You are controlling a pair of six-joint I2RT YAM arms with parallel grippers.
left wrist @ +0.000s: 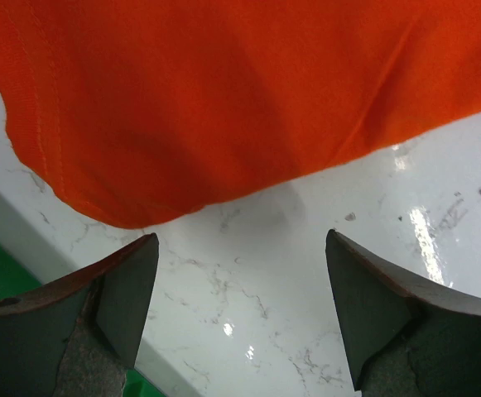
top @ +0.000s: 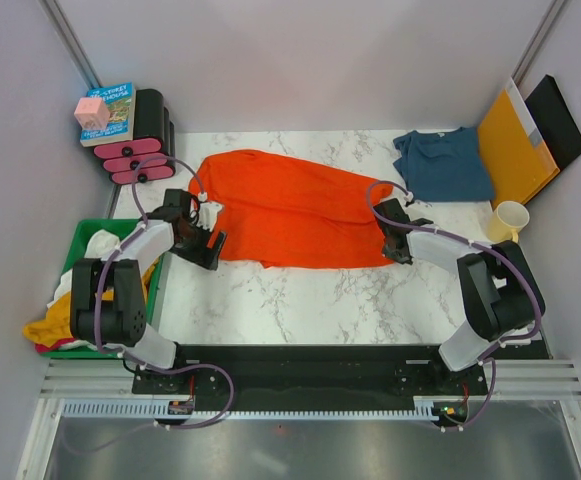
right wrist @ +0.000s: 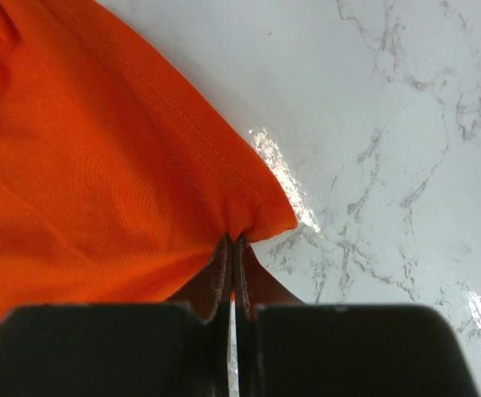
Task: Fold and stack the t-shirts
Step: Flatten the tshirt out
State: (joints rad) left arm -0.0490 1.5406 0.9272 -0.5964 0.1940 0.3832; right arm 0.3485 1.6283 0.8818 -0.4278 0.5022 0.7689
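A bright orange-red t-shirt lies spread across the middle of the marble table. A dark teal-blue t-shirt lies folded at the back right. My left gripper stands open just off the orange shirt's left near edge. In the left wrist view the left gripper has only bare marble between its fingers, with the shirt's rounded hem just ahead. My right gripper is at the shirt's right near corner. The right wrist view shows the right gripper shut on the bunched corner of the orange fabric.
A green bin with yellow and white garments sits left of the table. At the back left are a book, a pink cube and a pink-and-black stack. An orange-yellow envelope and a cream cup stand at the right.
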